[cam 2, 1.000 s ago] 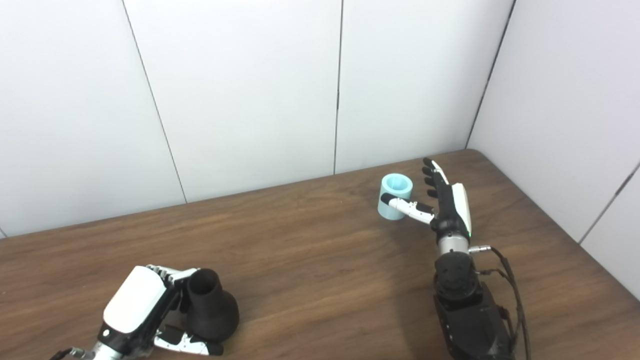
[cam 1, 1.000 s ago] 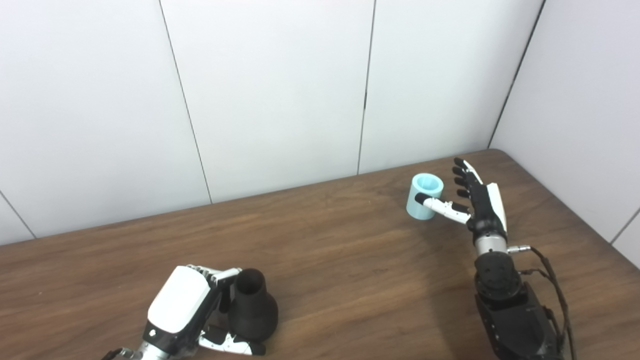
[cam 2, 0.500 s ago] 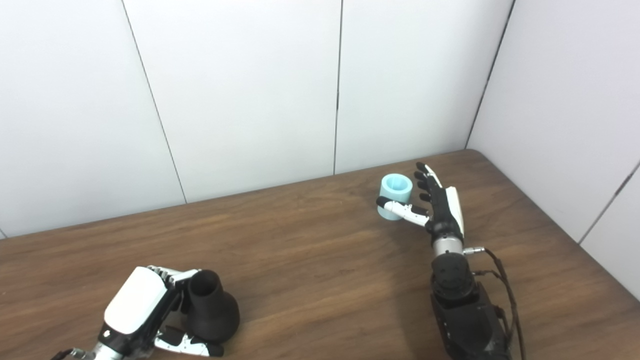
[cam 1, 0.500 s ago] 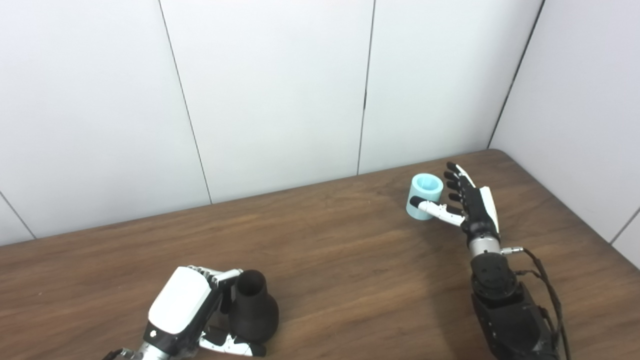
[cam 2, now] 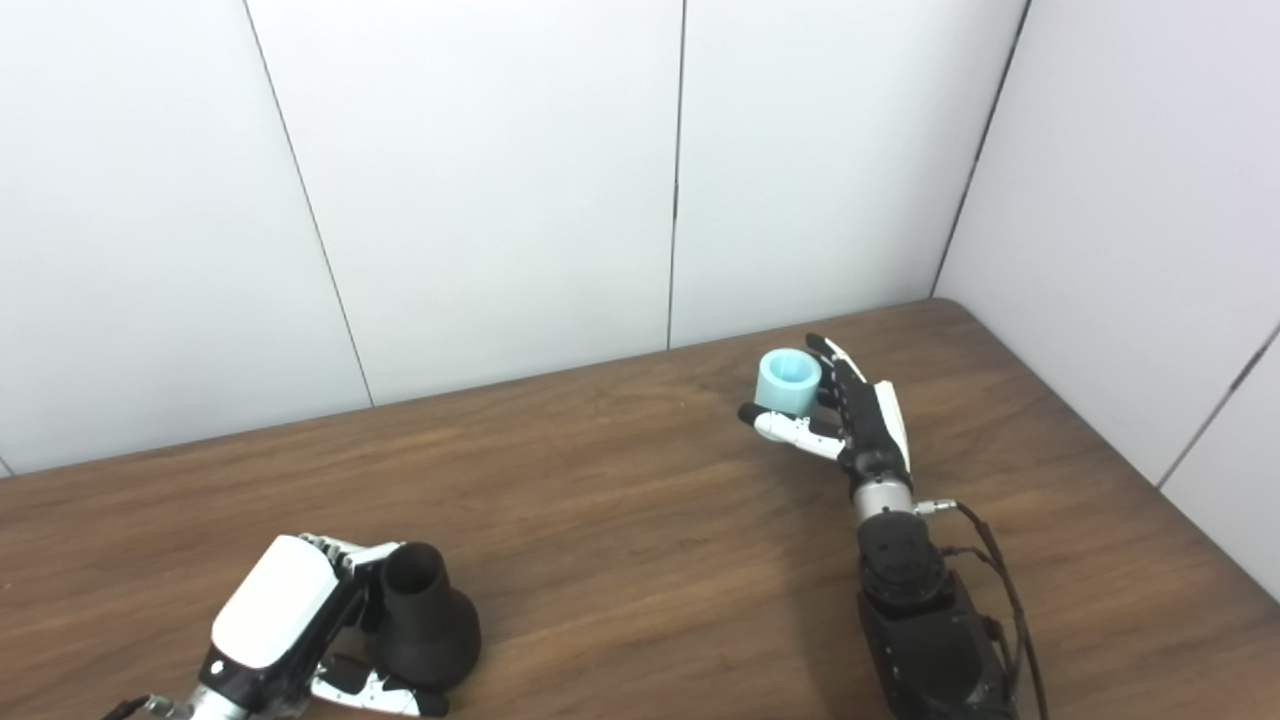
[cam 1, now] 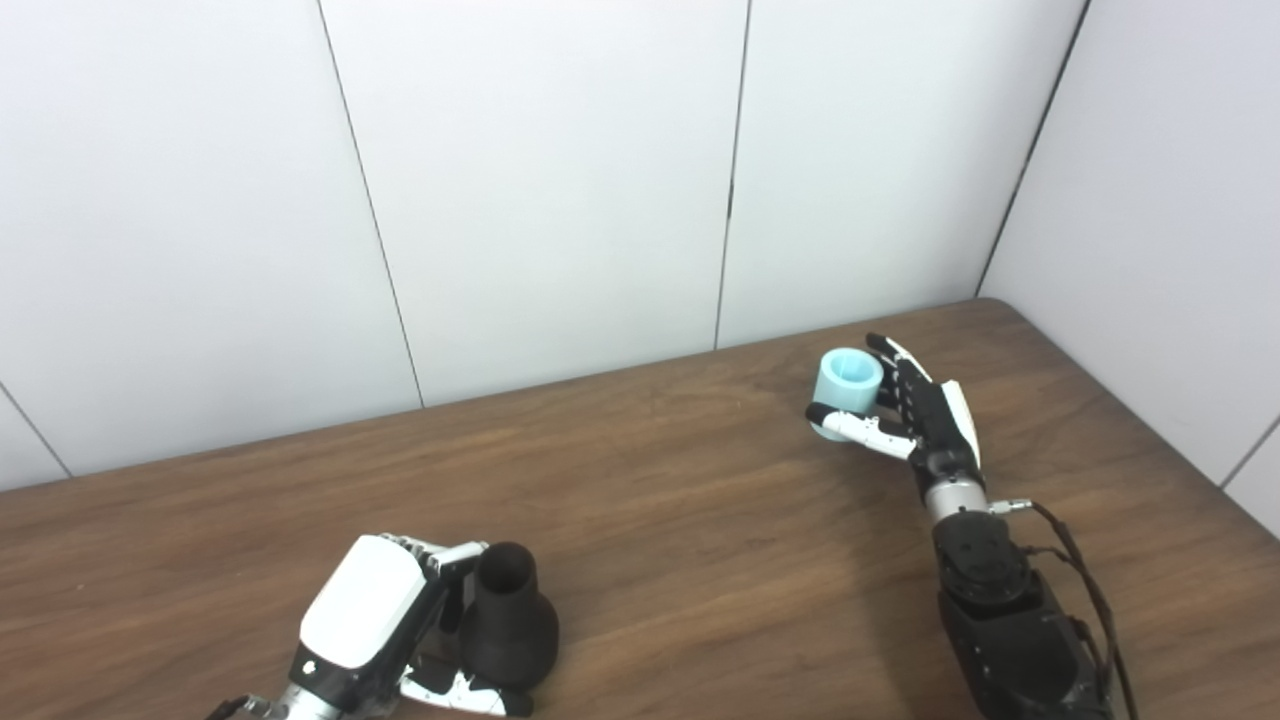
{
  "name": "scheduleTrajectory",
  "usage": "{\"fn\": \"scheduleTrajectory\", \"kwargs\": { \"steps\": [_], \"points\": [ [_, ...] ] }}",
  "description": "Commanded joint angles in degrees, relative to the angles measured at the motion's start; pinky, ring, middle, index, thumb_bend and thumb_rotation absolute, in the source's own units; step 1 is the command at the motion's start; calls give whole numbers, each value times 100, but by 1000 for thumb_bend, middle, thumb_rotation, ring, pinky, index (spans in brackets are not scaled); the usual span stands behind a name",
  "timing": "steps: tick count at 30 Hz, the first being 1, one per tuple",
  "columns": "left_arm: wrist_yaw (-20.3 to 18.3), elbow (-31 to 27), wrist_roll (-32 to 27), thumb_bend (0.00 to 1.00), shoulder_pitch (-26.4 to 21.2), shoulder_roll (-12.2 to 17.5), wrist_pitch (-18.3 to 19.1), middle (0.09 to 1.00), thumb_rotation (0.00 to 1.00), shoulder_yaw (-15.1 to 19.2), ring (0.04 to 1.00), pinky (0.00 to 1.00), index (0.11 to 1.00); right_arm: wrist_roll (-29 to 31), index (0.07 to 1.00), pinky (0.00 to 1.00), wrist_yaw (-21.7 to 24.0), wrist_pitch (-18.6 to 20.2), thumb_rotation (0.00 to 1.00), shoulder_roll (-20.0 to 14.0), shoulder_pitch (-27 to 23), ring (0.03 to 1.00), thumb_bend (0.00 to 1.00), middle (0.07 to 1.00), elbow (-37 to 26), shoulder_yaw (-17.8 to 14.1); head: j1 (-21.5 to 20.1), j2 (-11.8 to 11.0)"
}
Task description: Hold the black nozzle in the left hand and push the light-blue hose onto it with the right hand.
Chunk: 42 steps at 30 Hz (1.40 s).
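A short, pale blue hose piece, a stubby open-topped cylinder, stands upright near the far right of a brown wooden worktop. A black nozzle, bell-shaped with a narrow open neck pointing up, stands near the front left edge, well apart from the hose. The right hand reaches forward, palm facing left, fingers curved behind the hose and thumb across its near side; whether it grips firmly cannot be told. The left hand, its white back upward, curls around the nozzle's left side, fingers at the neck and thumb against the base.
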Motion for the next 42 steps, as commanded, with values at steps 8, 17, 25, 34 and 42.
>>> {"fn": "scheduleTrajectory", "kwargs": {
  "steps": [8, 17, 25, 34, 42],
  "points": [
    [246, 393, -52, 519, 585, 61, -94, 206, 37, -209, 132, 82, 482, 50, 857, 817, -87, -312, 319, -29, -360, 843, 1000, 833, 81, 27, 7, 22],
    [247, 314, -99, 519, 614, 122, -95, 206, 37, -254, 134, 83, 482, -18, 839, 796, -225, -309, 303, -12, -479, 825, 989, 819, 314, 36, 14, 57],
    [231, 286, -100, 519, 630, 150, -95, 196, 37, -267, 130, 82, 481, 161, 824, 779, -254, -415, 247, 50, -591, 818, 995, 806, 507, -12, 17, 80],
    [171, 246, -102, 519, 655, 151, -94, 208, 37, -236, 138, 91, 482, 113, 767, 714, -414, -411, 192, 29, -657, 758, 969, 750, 642, 28, 22, 98],
    [180, 225, -90, 519, 671, 151, -95, 195, 37, -237, 130, 82, 481, 62, 755, 700, -400, -268, 159, 29, -612, 742, 956, 730, 534, 80, 37, 130]
  ]
}}
